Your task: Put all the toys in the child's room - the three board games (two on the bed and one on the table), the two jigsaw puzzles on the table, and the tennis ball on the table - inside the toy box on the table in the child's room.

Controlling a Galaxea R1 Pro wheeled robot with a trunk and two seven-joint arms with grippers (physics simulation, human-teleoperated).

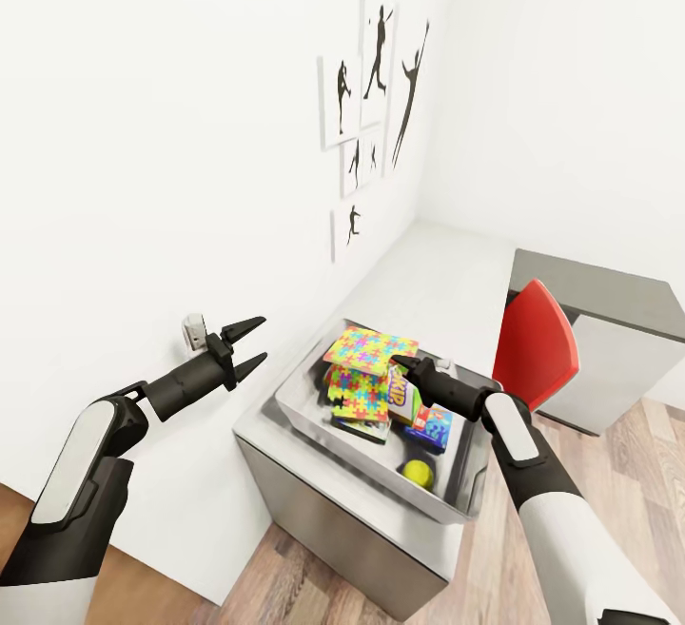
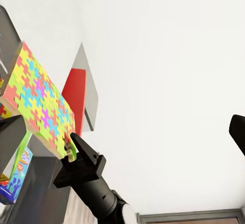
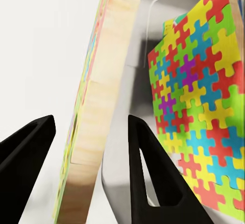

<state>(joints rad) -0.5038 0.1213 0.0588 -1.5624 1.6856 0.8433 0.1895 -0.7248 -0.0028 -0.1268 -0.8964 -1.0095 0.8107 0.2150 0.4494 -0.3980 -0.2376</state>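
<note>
The toy box point(image 1: 285, 399), a light grey bin, stands on the near end of the table point(image 1: 447, 273). In it lie a jigsaw puzzle point(image 1: 357, 399), a blue board game point(image 1: 433, 427), a pale orange-printed board game point(image 1: 404, 399) and the tennis ball point(image 1: 417, 473). A second jigsaw puzzle point(image 1: 371, 347) leans tilted over them. My right gripper point(image 1: 407, 361) is open at its corner, and its fingers point(image 3: 148, 173) flank the board's wooden edge point(image 3: 97, 106) with a thin gap on each side. My left gripper point(image 1: 245, 344) hangs open and empty beside the table, near the wall.
A red chair point(image 1: 535, 344) stands right of the table, with a dark grey cabinet point(image 1: 609, 311) behind it. Black silhouette pictures point(image 1: 376, 111) hang on the white wall. A small white fitting point(image 1: 195, 330) sits on the wrist of my left gripper. Wood-plank floor point(image 1: 628, 454) shows below.
</note>
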